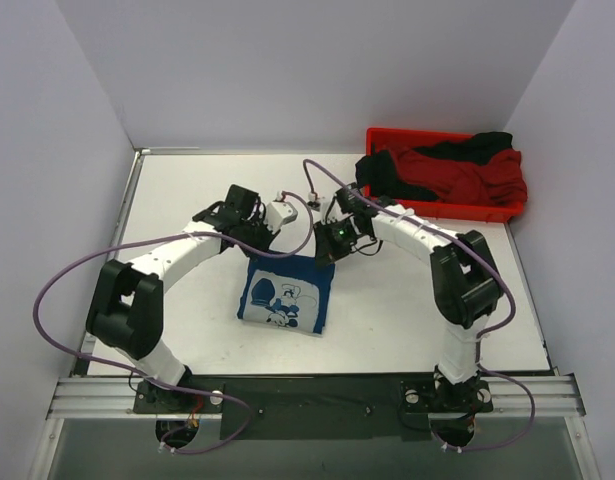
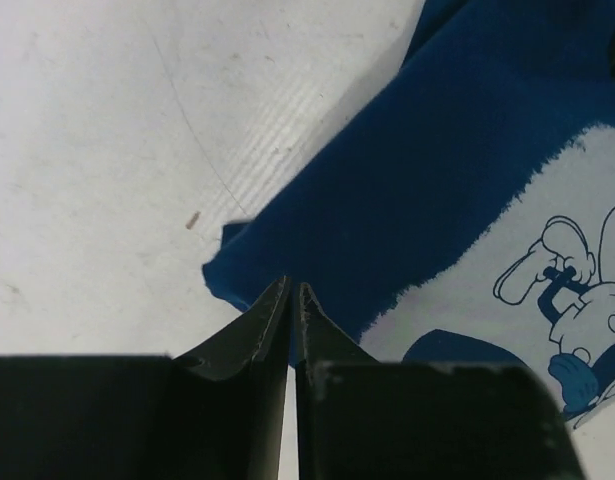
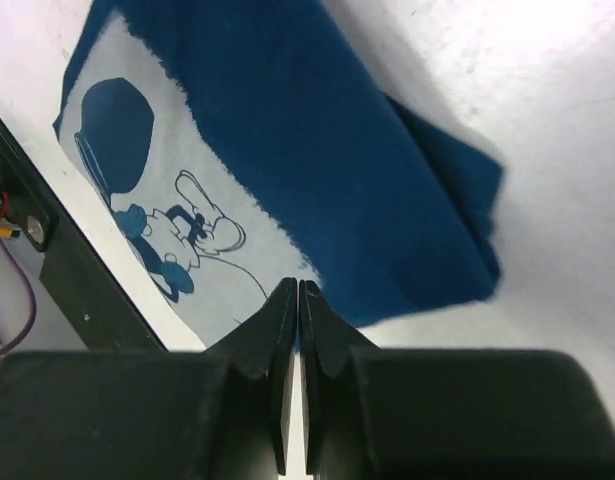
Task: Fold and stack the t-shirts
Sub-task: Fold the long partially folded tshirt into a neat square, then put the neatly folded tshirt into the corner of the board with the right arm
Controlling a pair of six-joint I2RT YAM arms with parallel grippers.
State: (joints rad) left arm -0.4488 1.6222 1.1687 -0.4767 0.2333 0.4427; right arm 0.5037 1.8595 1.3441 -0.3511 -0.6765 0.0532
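Left gripper [image 2: 290, 288], right gripper [image 3: 293, 287] both squeezed closed at navy t-shirt [image 1: 287, 275] far edge; cloth caught, I can't tell; shallow bite could slip, spoiling the fold.

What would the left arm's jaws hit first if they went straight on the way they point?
The navy-blue t-shirt: its near edge lies right at the tips of the shut jaws. Depth is unclear, so they may already touch it.
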